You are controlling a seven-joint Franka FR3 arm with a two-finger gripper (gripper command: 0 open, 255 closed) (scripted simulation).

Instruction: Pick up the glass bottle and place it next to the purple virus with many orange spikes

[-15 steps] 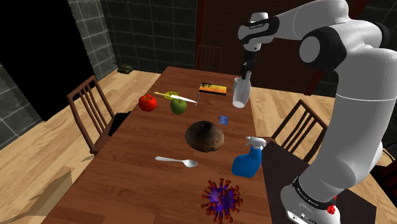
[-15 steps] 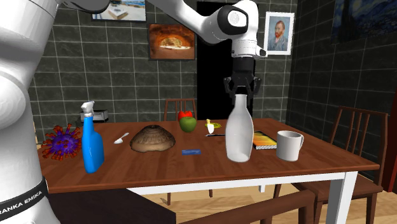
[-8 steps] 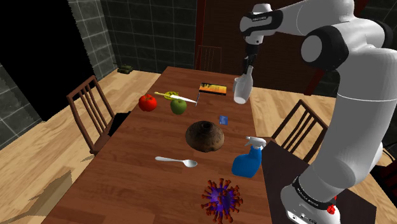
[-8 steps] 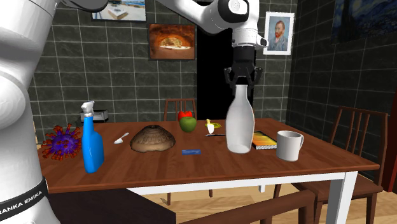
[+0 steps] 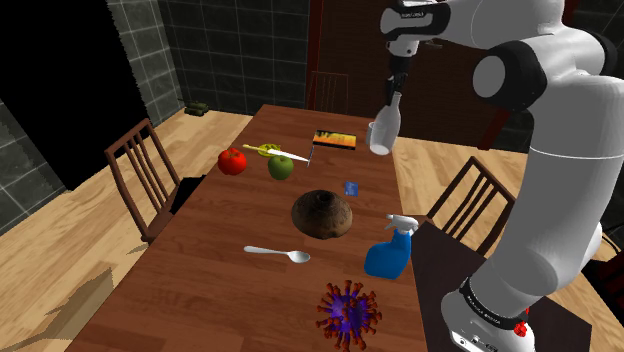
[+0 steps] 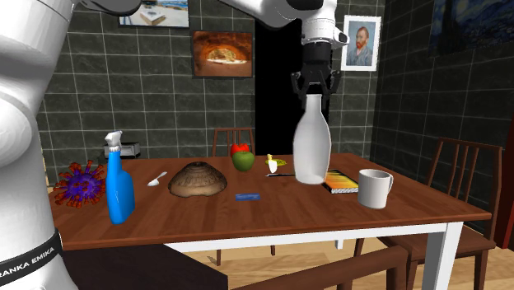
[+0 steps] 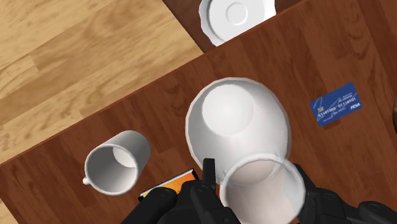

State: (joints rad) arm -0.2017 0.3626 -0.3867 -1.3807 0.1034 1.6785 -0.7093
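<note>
One white bottle [image 6: 312,148], gripper [image 6: 313,89] clamped on its neck, held upright above the table [image 5: 215,280].
Bottle hangs over the far end near one mug [image 6: 375,188], well apart from the one purple virus [image 5: 348,312] at the near end. Between them are one bowl [image 5: 322,213], one spoon [image 5: 277,253], one blue sprayer [image 5: 388,250] and one card [image 5: 351,188].
</note>
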